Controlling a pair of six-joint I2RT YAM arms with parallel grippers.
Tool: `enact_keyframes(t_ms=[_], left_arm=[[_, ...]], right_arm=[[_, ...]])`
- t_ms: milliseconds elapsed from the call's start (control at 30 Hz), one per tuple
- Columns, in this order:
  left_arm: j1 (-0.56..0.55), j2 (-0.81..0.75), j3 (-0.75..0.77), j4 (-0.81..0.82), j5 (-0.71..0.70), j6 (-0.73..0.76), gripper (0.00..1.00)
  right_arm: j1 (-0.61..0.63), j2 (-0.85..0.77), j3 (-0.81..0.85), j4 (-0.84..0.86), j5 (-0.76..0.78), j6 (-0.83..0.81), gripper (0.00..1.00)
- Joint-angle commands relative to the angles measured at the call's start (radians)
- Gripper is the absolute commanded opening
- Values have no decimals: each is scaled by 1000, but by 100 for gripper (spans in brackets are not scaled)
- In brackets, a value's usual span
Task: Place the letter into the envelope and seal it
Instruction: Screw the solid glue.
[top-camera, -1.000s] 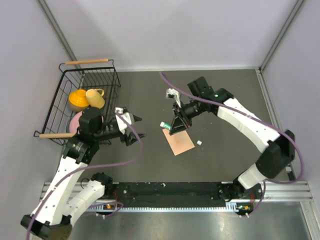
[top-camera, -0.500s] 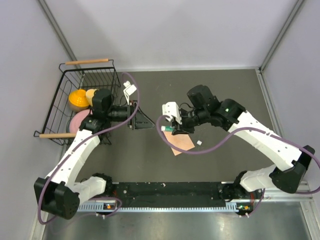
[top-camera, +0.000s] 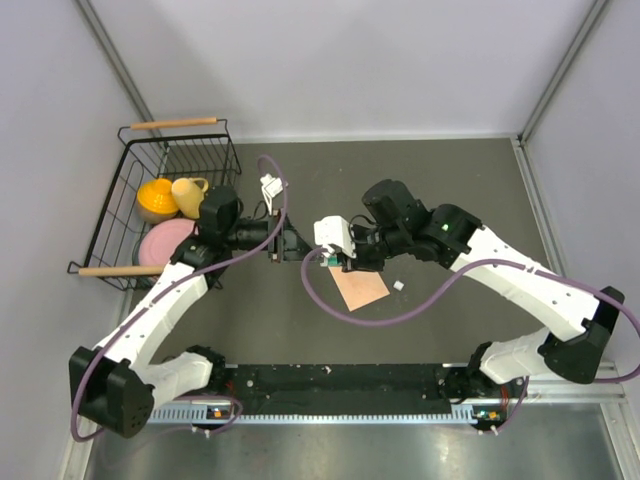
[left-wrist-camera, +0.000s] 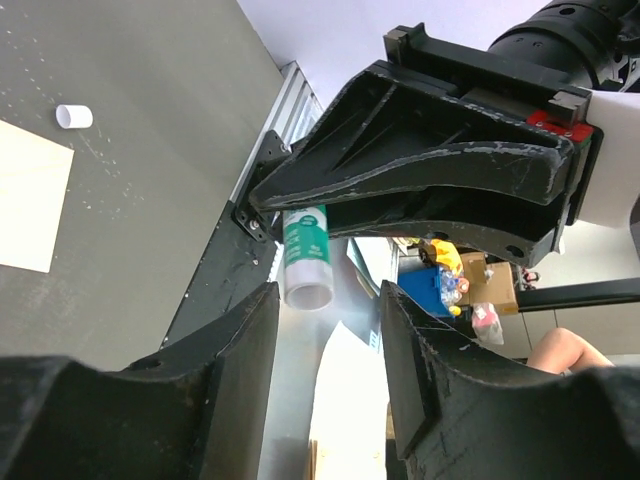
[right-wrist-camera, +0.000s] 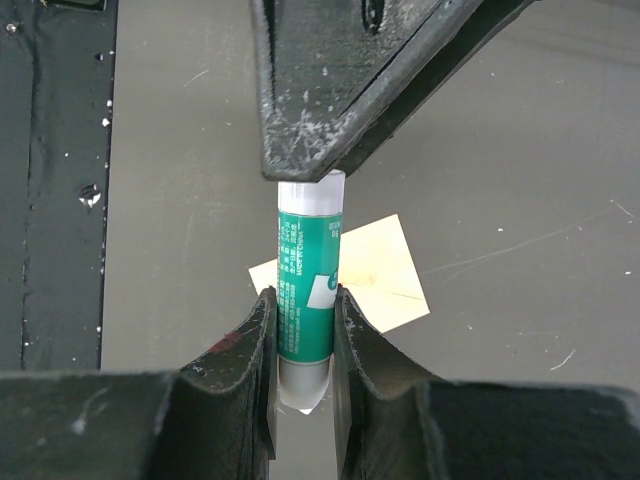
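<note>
The peach envelope (top-camera: 364, 288) lies flat on the dark table, also seen as a pale sheet (right-wrist-camera: 375, 275) under the wrist and at the edge (left-wrist-camera: 25, 210). The letter is out of view. My right gripper (top-camera: 343, 260) is shut on a green-and-white glue stick (right-wrist-camera: 308, 270), holding it level above the envelope's left corner. My left gripper (top-camera: 297, 246) faces it, open, with the stick's white end (left-wrist-camera: 305, 270) just ahead of the gap between the fingertips. The left gripper's fingers (right-wrist-camera: 350, 90) cover the stick's far end in the right wrist view.
A black wire basket (top-camera: 130, 190) at the left holds a yellow cup (top-camera: 190, 195), an orange bowl (top-camera: 155, 198) and a pink plate (top-camera: 165, 238). A small white cap (top-camera: 398, 286) lies right of the envelope. A black rail (top-camera: 340, 378) runs along the near edge.
My left arm swung right to meet the right gripper, its jaws narrowing. The right gripper kept the glue stick above the envelope's left corner.
</note>
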Motion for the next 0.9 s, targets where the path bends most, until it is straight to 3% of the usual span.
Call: enact_keyframes(t_ms=[0,400,567,733,867], left_arm=[[-24,2,3,65,-15,-24,49],[-41,25,13,87,-24,-50,43],[-41,-2,1,137,-16,-18,20],[-41,-82,-27,150,-21,188,0],[-49,-143,-37,150,-4,399,0]], right_arm=[[22,10,51,9,19,-5,0],[25,13,68,10,31,5,0],[25,14,68,9,27,36,0],[13,20,74,-2,-57,126,0],[-17,39,99,-31,-240,208,0]])
